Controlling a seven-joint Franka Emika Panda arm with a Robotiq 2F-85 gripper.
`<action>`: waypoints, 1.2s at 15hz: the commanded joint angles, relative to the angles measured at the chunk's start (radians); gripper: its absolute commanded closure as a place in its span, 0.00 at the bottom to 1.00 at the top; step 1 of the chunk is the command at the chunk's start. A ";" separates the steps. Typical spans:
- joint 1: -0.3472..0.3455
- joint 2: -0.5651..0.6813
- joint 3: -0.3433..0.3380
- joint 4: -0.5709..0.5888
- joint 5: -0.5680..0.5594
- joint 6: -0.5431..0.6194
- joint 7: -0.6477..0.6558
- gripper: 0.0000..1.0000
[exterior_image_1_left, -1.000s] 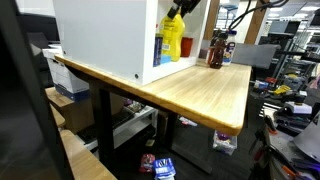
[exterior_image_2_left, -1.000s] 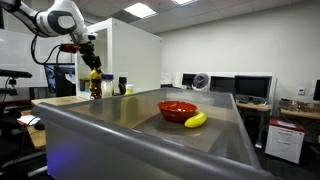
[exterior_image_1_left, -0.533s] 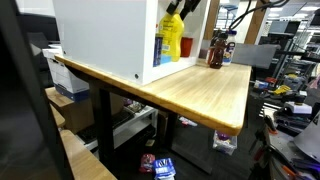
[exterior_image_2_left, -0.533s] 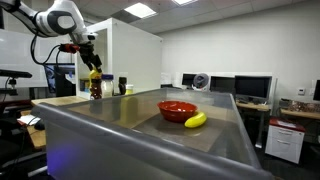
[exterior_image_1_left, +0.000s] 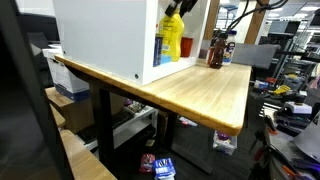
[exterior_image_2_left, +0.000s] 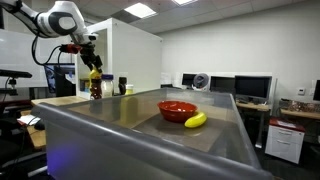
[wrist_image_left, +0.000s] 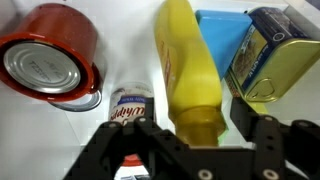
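Claw (wrist_image_left: 197, 130) first: I've got its jaws spread wide, one finger on each side of the cap end of the yellow mustard bottle (wrist_image_left: 190, 60). The wrist view shows a sliver of white on both sides, so I read it as straddling the bottle, not squeezing it, with nothing held. Both exterior views put the claw (exterior_image_1_left: 178, 8) right over the top of the bottle (exterior_image_1_left: 172, 38), which stands upright at the open face of the white cabinet (exterior_image_1_left: 100, 35) on the wooden table (exterior_image_1_left: 200, 95). Coming in from above makes sense to me, because the neck is the only part with free room. Lower down it's a crowded shelf. A small labelled bottle (wrist_image_left: 127, 103) sits just beside the mustard on one flank, close to my finger. Beyond that is a red can (wrist_image_left: 50, 55) with its silver lid turned toward the camera. On the other flank a blue box (wrist_image_left: 222, 40) stands right against the mustard, with a printed tin (wrist_image_left: 270, 55) next to it. Further out, a brown bottle (exterior_image_1_left: 216, 50) stands on the wood outside the cabinet. Well apart from all this, in an exterior view, a red bowl (exterior_image_2_left: 177, 109) and a banana (exterior_image_2_left: 195, 120) sit side by side on a grey surface.
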 joint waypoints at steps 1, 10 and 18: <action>0.008 0.020 0.002 0.038 -0.020 0.009 -0.042 0.50; -0.005 -0.042 0.013 0.005 -0.044 -0.006 0.009 0.74; -0.027 -0.127 0.001 -0.061 -0.031 0.002 0.061 0.74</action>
